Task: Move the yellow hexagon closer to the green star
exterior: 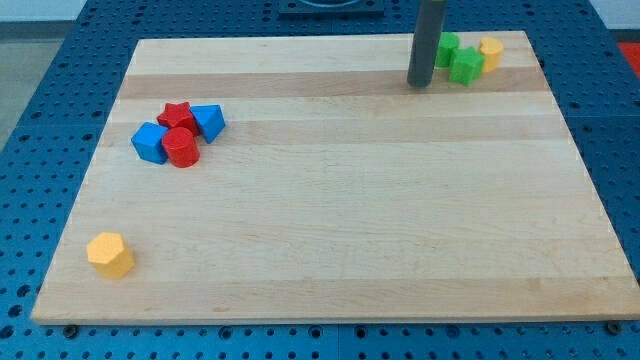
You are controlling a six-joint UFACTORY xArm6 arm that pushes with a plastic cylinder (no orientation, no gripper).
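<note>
Camera view: no claw anywhere, so nothing to call spread or pinched, only a dark rod ending in my tip (421, 85), planted on the tabletop (350, 230) near the far edge. Just to the view's right of my tip, two green blocks: one (447, 48) partly hidden behind the rod, the other (465, 66) nearer and probably the green star, though outlines too small to be sure. A little further right of my tip, touching that green pair, a small yellow block (491, 52) of unclear shape.

Well apart from my tip, far toward the view's bottom left, the yellow hexagon (110, 254), alone and untouched; hence the task judged barely begun, with a long crossing needed to get behind it.

Left of my tip and lower, a tight cluster: red star (177, 113), red cylinder (182, 148), blue blocks (150, 142) (208, 121), likely an obstacle beside the push line.

Pale wood planks, smooth; beyond, a blue perforated bench (30, 100).
</note>
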